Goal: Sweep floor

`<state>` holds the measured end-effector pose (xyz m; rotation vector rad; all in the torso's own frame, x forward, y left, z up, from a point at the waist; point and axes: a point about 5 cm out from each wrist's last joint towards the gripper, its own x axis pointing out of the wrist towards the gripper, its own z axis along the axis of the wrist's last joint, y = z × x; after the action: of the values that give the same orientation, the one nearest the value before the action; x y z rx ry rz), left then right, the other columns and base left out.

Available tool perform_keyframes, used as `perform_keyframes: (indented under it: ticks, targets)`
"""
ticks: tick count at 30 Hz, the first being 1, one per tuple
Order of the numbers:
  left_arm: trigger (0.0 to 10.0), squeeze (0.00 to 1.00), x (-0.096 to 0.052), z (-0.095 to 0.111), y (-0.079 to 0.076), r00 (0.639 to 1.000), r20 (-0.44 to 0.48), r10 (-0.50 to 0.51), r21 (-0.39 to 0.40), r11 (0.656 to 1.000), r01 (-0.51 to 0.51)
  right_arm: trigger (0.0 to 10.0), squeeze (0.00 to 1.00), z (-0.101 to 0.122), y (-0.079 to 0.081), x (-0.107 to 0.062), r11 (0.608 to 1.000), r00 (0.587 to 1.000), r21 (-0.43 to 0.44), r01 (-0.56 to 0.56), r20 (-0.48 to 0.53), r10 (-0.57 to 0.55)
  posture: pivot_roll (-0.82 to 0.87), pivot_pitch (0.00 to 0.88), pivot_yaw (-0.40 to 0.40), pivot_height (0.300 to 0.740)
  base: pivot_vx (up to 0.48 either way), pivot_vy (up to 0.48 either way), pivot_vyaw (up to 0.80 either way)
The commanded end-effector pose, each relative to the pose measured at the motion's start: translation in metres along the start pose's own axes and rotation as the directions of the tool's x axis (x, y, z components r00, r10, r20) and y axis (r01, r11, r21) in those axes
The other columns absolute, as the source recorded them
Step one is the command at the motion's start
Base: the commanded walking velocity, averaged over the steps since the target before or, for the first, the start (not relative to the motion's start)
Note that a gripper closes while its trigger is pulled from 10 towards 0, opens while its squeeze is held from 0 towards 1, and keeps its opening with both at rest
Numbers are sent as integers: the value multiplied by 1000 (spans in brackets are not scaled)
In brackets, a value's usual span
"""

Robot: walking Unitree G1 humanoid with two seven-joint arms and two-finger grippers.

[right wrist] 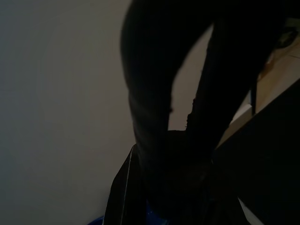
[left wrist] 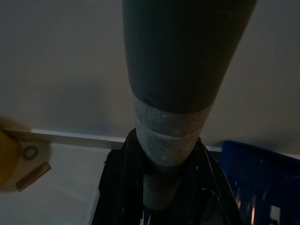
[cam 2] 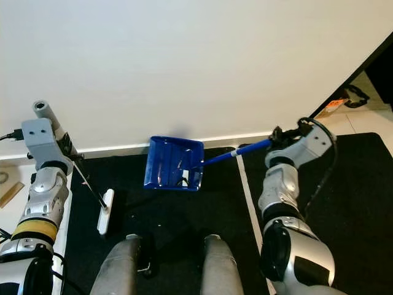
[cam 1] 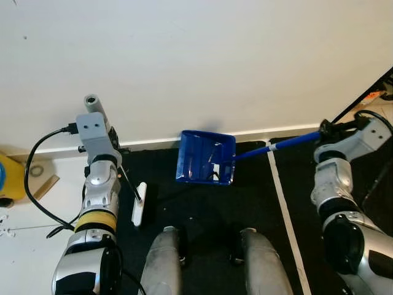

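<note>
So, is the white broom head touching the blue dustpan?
Apart. In the left eye view the white broom head lies on the dark mat, with a clear strip of mat between it and the blue dustpan.

Both arms raised, fingers [left wrist: 122, 187] clamped.

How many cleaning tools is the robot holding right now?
2. A blue dustpan sits on the dark mat by the wall, its long handle in the right gripper. A white brush head rests on the mat's left edge, its thin pole rising to the left gripper.
</note>
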<state>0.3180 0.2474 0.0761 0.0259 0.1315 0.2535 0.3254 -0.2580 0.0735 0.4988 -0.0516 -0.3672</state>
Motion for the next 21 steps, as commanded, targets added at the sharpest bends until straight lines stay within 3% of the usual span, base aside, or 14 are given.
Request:
perform_keyframes:
  ticks: [1, 9, 21]
  targets:
    - [10000, 0, -4, -7, 3, 1000, -12, 7, 11, 1000, -7, 10000, 0, 3, -10, -2, 999, 1000, 29, 14, 11, -14, 39, 91, -7, 740, 0, 0, 0]
    - [10000, 0, -5, -11, -5, 1000, -26, 15, 21, 1000, -14, 10000, 0, 3, -14, -3, 1000, 1000, 21, 1, 4, -1, 34, 91, -8, 740, 0, 0, 0]
    - [10000, 0, -4, -12, -18, 999, -33, 14, 10, 1000, -14, 10000, 0, 6, -7, 1, 999, 999, 2, -32, -3, 32, 27, 92, -21, 740, 0, -452, 0]
